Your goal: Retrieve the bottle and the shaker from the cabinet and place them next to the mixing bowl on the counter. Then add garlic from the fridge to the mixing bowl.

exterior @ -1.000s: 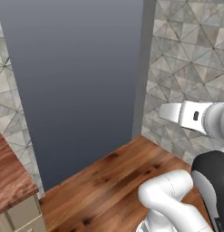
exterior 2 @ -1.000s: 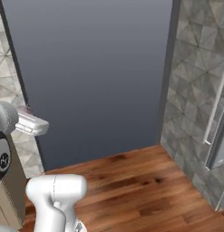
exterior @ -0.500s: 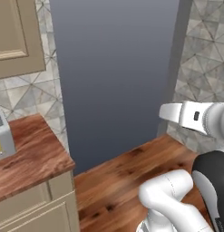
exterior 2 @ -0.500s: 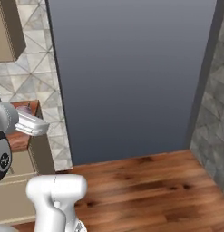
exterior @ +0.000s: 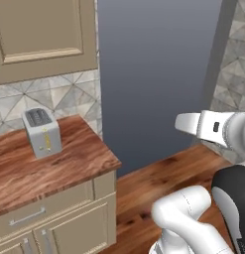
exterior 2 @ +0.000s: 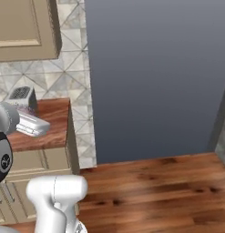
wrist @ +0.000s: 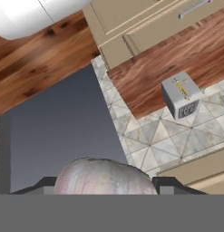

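Pincer (wrist: pixel 104 192) clamped on garlic (wrist: pixel 102 176), pale bulb seated between both tips; held so for carry from fridge toward mixing bowl, judged. Beyond: wooden table (exterior: pixel 69 163) at left, toaster (exterior: pixel 41 131) on it near tiled wall. Farther: upper cabinet (exterior: pixel 44 34), then dark grey panel (exterior: pixel 158 74) right.
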Controlling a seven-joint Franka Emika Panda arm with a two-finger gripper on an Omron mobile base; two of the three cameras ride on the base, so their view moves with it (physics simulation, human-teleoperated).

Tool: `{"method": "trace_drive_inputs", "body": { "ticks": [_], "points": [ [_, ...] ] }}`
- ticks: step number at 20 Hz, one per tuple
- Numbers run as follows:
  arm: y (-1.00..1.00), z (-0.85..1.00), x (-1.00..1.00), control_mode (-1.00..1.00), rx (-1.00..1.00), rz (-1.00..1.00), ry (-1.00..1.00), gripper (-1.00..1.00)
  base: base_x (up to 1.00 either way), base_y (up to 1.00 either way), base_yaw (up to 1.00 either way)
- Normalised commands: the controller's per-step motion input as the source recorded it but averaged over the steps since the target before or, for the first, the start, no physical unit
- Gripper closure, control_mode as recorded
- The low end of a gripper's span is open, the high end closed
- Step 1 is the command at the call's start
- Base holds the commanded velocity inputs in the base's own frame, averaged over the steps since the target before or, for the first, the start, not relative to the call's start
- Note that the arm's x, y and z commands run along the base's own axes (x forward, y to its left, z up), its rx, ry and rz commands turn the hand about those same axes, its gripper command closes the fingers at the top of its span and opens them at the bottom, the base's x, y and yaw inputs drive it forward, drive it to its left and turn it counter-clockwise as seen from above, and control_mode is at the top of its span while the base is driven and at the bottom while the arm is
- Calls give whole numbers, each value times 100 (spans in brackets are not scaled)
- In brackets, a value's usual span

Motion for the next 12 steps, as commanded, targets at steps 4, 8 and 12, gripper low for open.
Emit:
{"method": "trace_drive_inputs", "body": {
  "ticks": [4,8,12],
  "points": [
    [0,0,0,100,0,0,0,100,-1,80,6],
    [0,0,0,100,0,0,0,100,0,82,5],
    [0,0,0,100,0,0,0,100,0,82,4]
  ]
}}
